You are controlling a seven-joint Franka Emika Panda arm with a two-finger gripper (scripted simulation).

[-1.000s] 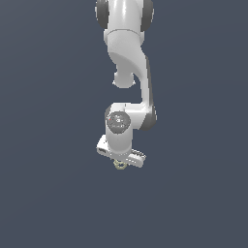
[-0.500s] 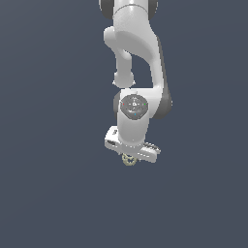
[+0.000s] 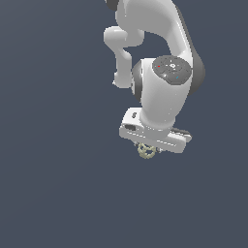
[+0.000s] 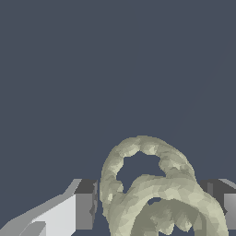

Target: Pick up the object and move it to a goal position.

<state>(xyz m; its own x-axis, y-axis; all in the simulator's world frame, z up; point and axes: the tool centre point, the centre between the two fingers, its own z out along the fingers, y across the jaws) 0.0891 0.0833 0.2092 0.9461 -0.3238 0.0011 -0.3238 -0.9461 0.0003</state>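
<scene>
The object point(image 3: 146, 151) is a tiny pale yellowish-tan lattice piece with holes, hanging just under the white gripper point(image 3: 147, 149) in the exterior view. In the wrist view the object point(image 4: 152, 184) fills the space between the two dark-tipped fingers point(image 4: 86, 203), which are shut on it. Its looping bars arch beyond the fingertips. The white arm point(image 3: 164, 92) rises above the gripper and hides the upper part of the piece in the exterior view.
A plain dark blue-grey surface point(image 3: 58, 184) lies all around the arm in both views. No other object or container shows.
The arm has swung toward the exterior view's right, carrying the object along in the gripper. The wrist has turned, and the arm appears larger than before.
</scene>
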